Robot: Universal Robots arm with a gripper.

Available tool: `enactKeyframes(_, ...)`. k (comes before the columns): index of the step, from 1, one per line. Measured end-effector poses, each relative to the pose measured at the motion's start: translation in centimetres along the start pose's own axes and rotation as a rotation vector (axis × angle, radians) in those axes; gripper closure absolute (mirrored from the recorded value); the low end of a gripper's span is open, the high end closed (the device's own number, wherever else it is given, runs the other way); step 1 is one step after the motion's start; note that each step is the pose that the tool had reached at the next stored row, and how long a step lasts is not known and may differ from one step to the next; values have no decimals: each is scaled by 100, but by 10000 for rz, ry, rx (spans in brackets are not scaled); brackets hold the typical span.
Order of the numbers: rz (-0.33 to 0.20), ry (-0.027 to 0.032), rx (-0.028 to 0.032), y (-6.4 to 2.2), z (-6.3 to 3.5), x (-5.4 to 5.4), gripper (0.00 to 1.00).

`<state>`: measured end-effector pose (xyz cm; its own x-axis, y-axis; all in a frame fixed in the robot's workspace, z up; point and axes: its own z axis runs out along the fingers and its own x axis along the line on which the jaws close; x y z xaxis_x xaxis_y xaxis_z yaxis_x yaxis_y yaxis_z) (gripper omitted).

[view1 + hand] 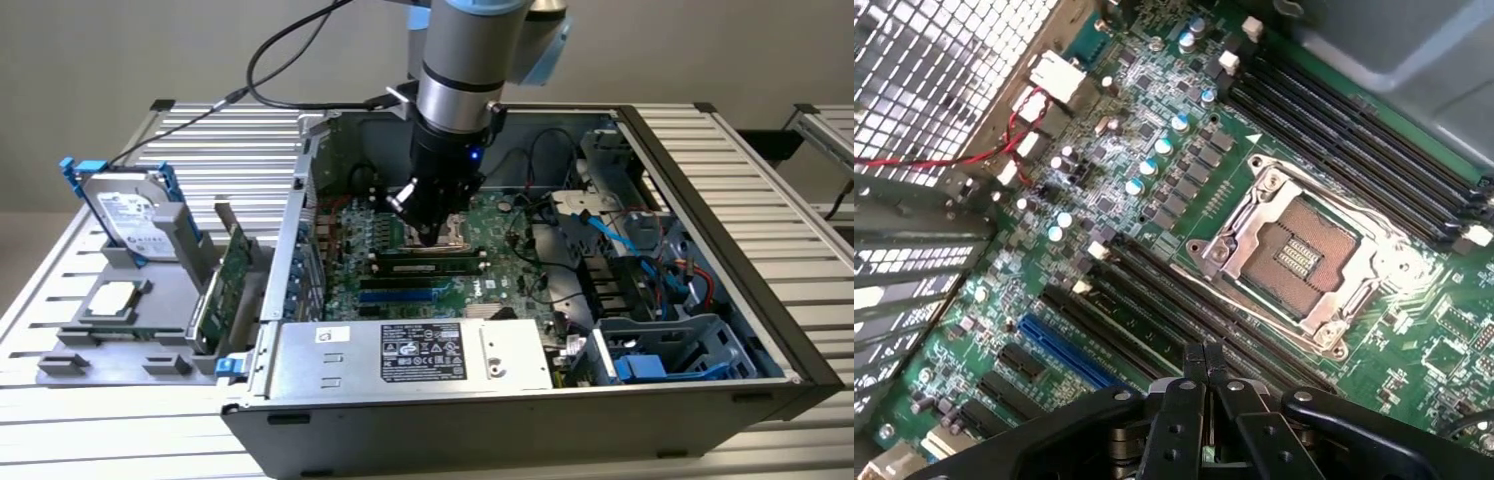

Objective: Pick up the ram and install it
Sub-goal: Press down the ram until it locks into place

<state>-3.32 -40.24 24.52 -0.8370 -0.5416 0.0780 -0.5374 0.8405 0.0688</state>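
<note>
Gripper (1204, 362), fingers pressed together and empty, above the ram (430, 267) seated at the socket's (1294, 257) 6 o'clock.

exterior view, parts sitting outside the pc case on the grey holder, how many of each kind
hard drive: 1
green expansion card: 1
processor chip: 1
total: 3

gripper (1204, 362): closed, over the memory slots (1154, 310)
CPU socket (1294, 255): open, bare contacts
red wire (974, 150): beside mesh wall (944, 70)
</note>
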Motion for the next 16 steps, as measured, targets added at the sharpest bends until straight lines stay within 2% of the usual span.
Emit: enactKeyframes(16, 2592, -179, -203, 0, 0, 0, 89)
